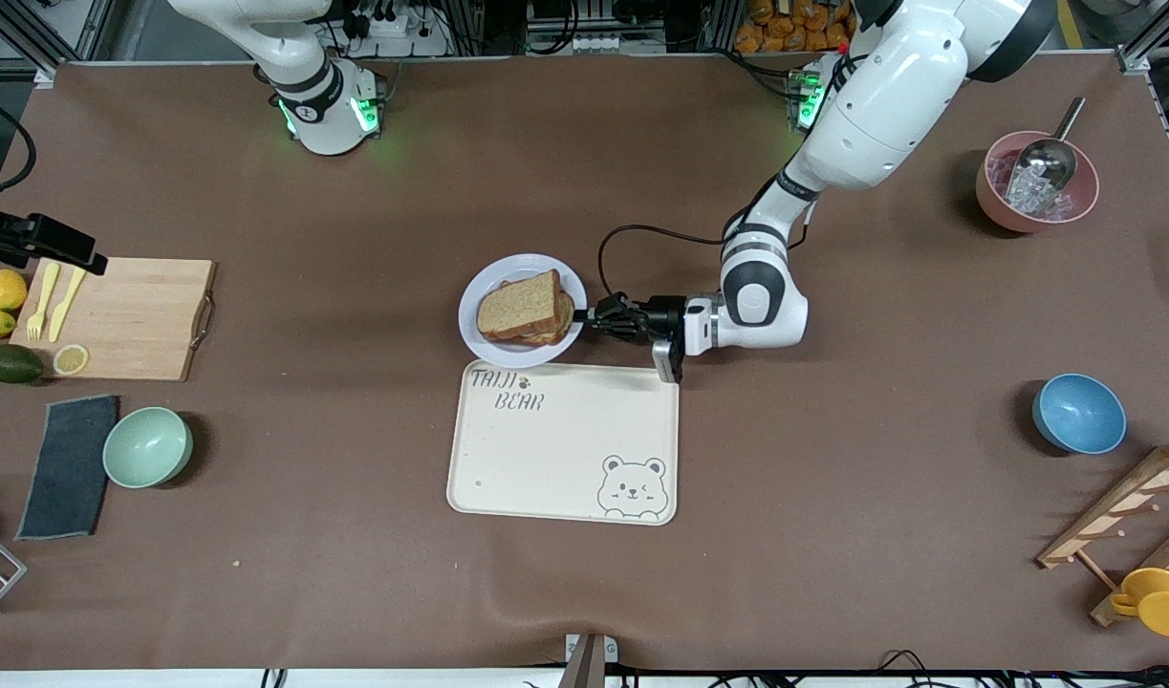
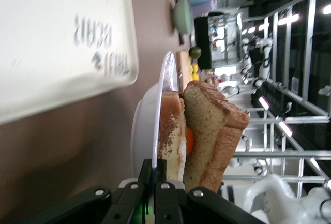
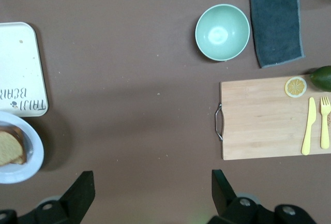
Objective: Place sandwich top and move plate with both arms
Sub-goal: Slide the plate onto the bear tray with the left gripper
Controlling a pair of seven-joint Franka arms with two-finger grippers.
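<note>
Plate (image 1: pixel 479 323): held up off the bench by the left gripper, mid-bench, above the edge of the tray (image 1: pixel 563 449) that faces the arms' bases; the tray lies nearer the front camera.
Sandwich top (image 1: pixel 521 304): lies on the stack of bread on the plate, slightly askew; in the left wrist view it leans on the lower slice (image 2: pixel 172 131) with a bit of orange filling (image 2: pixel 190 140) showing between them.
Left gripper (image 1: pixel 586 319): low at the plate's rim, on the side toward the left arm's end of the bench; its fingers (image 2: pixel 161 182) are closed onto the rim, one above and one below.
Right gripper (image 3: pixel 150 193): high over the bare bench between the plate and the cutting board (image 1: pixel 125 317), fingers spread wide, holding nothing; this arm waits.
Cutting board: near the right arm's end of the bench, carrying a yellow knife (image 3: pixel 308 127), a yellow fork (image 3: pixel 325 122) and a lemon slice (image 3: pixel 296 86).
Green bowl (image 1: pixel 147 447): beside a dark cloth (image 1: pixel 68 466), nearer the front camera than the board.
Blue bowl (image 1: pixel 1078 413): toward the left arm's end.
Pink bowl (image 1: pixel 1035 183): toward the corner by the left arm's base, with ice and a metal scoop (image 1: pixel 1052 153) in it.
</note>
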